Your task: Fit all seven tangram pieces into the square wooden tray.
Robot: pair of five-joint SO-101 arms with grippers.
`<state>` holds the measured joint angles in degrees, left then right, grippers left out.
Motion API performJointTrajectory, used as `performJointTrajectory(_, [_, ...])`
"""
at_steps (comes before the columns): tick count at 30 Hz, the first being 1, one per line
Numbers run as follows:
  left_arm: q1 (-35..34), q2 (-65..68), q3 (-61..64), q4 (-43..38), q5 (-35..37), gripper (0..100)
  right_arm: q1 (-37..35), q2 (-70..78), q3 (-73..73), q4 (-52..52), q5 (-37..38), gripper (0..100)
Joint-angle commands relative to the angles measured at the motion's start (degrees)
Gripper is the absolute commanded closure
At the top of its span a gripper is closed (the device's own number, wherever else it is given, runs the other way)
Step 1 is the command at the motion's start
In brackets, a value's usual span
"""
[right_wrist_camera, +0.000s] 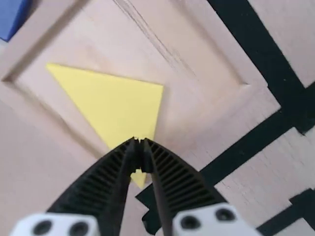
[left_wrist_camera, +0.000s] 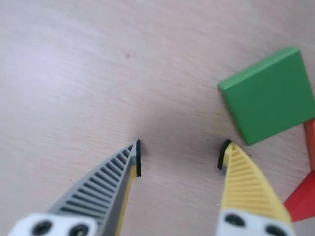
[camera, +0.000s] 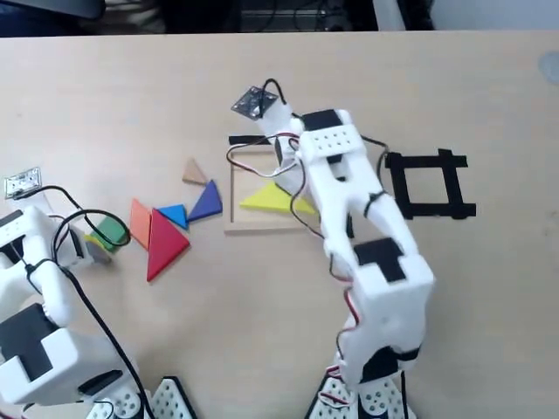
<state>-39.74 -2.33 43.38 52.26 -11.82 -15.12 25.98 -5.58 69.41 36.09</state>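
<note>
Narrow and empty, the right tool [right_wrist_camera: 140, 142] sits over the yellow triangle [right_wrist_camera: 115, 105] in the tray [camera: 262, 229], likely to nudge it flush. The left tool [left_wrist_camera: 181, 156] gapes wide beside the green square [left_wrist_camera: 268, 93], well apart from the tray.

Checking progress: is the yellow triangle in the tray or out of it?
Partly in: the yellow triangle lies mostly inside the tray, its tip over the rim.

Illumination is bright, diffuse and overhead. The table [camera: 105, 105] is evenly lit, without hard glare. A soft shadow lies at the left pincer [left_wrist_camera: 180, 156]; faint sheen nearby.
</note>
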Motion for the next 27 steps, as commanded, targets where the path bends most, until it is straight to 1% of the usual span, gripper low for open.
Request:
performJointTrajectory(1, [-0.6, -2.0, 0.2, -1.1, 1.1, 73, 2.2, 6.3, -9.5, 0.3, -0.5, 98.6])
performJointTrajectory(4, [-0.6, -2.1, 0.2, -1.1, 2.3, 73, 4.4, 10.6, -17.1, 4.4, -0.7, 98.6])
performJointTrajectory(9, [-0.6, -2.1, 0.1, -1.2, 2.5, 73, 4.6, 15.2, -23.8, 8.6, -0.6, 98.6])
performJointTrajectory(13, [-0.6, -2.1, 0.1, -1.2, 2.5, 73, 4.0, 16.8, -24.7, 8.7, -0.7, 98.6])
performJointTrajectory(21, [-0.4, -2.1, 0.1, -1.2, 2.5, 73, -1.0, 17.1, -24.5, 12.5, -0.5, 98.6])
performJointTrajectory(27, [-0.5, -2.1, 0.1, -1.2, 2.5, 73, -0.3, 17.0, -27.2, 12.7, -0.7, 98.6])
